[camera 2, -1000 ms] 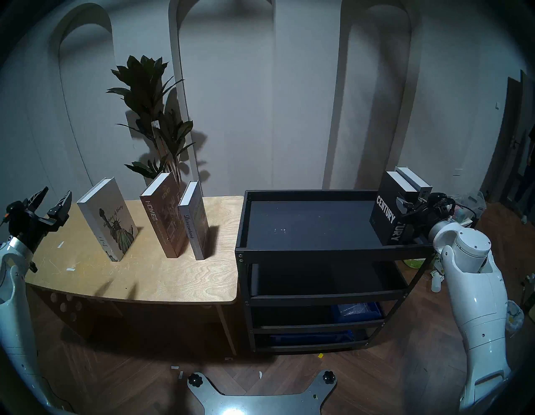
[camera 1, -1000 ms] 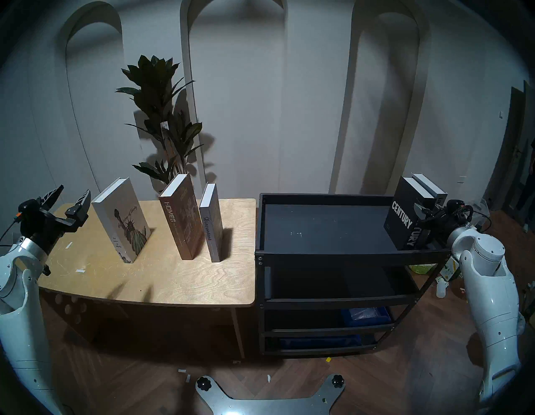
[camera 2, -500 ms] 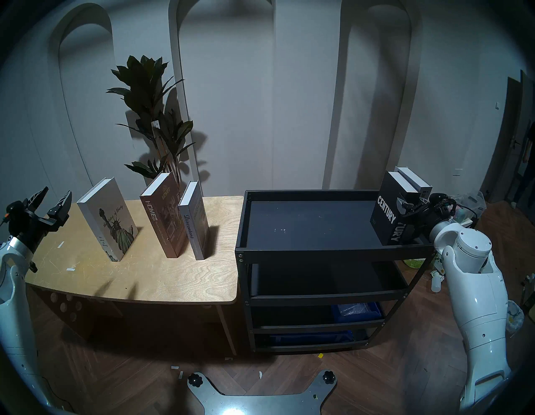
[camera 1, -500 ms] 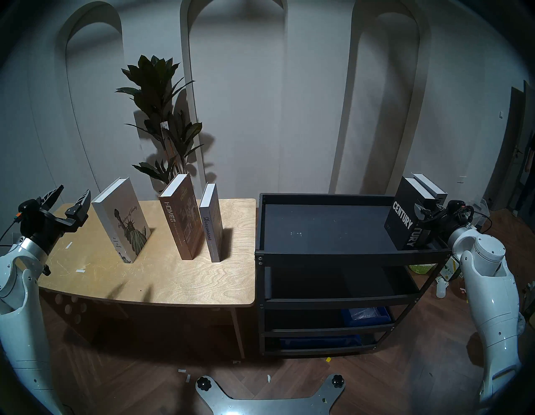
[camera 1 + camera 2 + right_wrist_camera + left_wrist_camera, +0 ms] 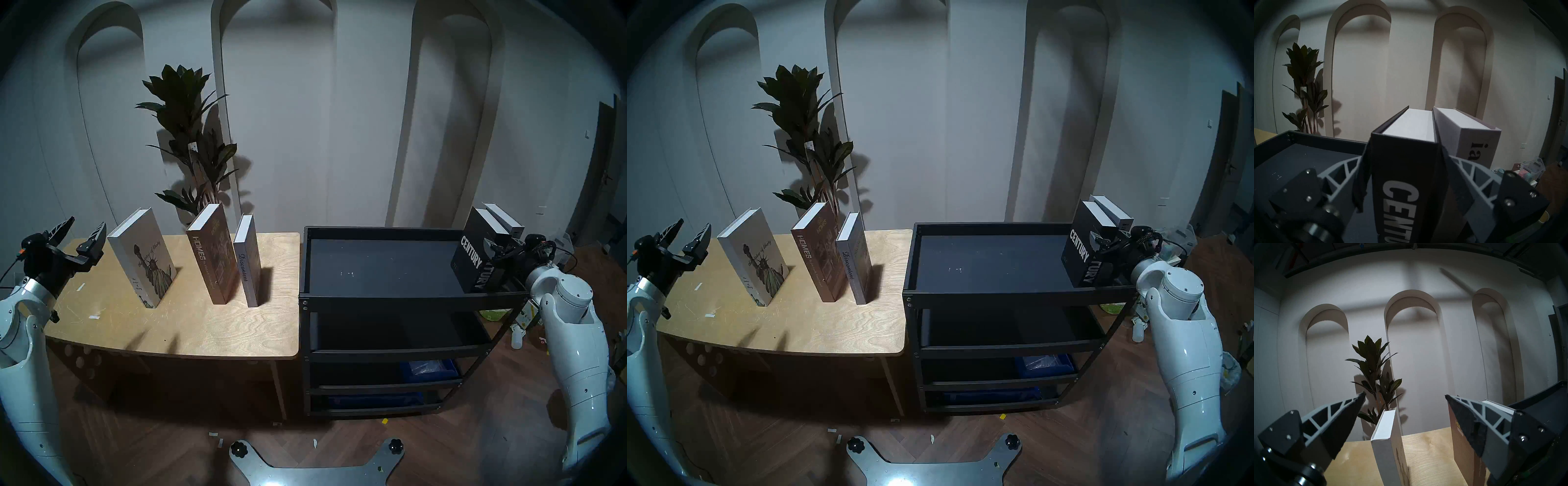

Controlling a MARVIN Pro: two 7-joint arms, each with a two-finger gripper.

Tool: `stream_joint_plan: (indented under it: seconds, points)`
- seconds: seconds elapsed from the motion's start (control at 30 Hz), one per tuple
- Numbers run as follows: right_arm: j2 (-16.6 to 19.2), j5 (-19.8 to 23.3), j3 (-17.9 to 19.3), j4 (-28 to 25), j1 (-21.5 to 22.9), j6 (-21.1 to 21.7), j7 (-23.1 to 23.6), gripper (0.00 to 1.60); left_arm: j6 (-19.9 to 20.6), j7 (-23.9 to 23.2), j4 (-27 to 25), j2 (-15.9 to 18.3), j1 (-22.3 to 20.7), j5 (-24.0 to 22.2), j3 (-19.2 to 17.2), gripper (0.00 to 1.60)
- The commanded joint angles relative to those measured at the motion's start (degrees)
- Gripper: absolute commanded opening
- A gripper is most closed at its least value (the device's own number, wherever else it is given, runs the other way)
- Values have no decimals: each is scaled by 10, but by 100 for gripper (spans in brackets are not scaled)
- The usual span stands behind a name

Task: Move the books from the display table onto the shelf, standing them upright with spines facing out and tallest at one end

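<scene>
The right end effector [image 5: 1405,145] is straddling the spine of the black CENTURY book [image 5: 470,259], which is standing upright at the right end of the shelf [image 5: 390,300], touching the grey ianra book [image 5: 1476,140] behind it. One finger is sitting in the seam between the two. I cannot tell whether the pads are pressing the covers or are just clear of them. A straight pull back toward the front rim looks safest, since any sideways drift is likely to tip both.

The left end effector [image 5: 87,224] is hanging wide and empty at the worktop [image 5: 203,332] left edge. The Statue of Liberty book [image 5: 142,258] is standing just to its right, long axis vertical. The HOMES book [image 5: 212,261] and Discontent book [image 5: 247,268] are standing further right, with nothing between.
</scene>
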Motion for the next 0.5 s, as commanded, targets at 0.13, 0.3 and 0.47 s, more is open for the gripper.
stream_joint_plan:
  seconds: [0.13, 0.3, 0.47]
  points:
    - [-4, 11, 53, -68, -43, -3, -4, 160, -3, 0, -7, 4, -3, 1, -3, 160]
    - [-7, 25, 96, -99, -65, 0, 0, 160, -3, 0, -7, 4, -3, 1, -3, 160]
    - [-21, 44, 139, -134, -70, -7, 1, 160, -3, 0, -7, 4, -3, 1, -3, 160]
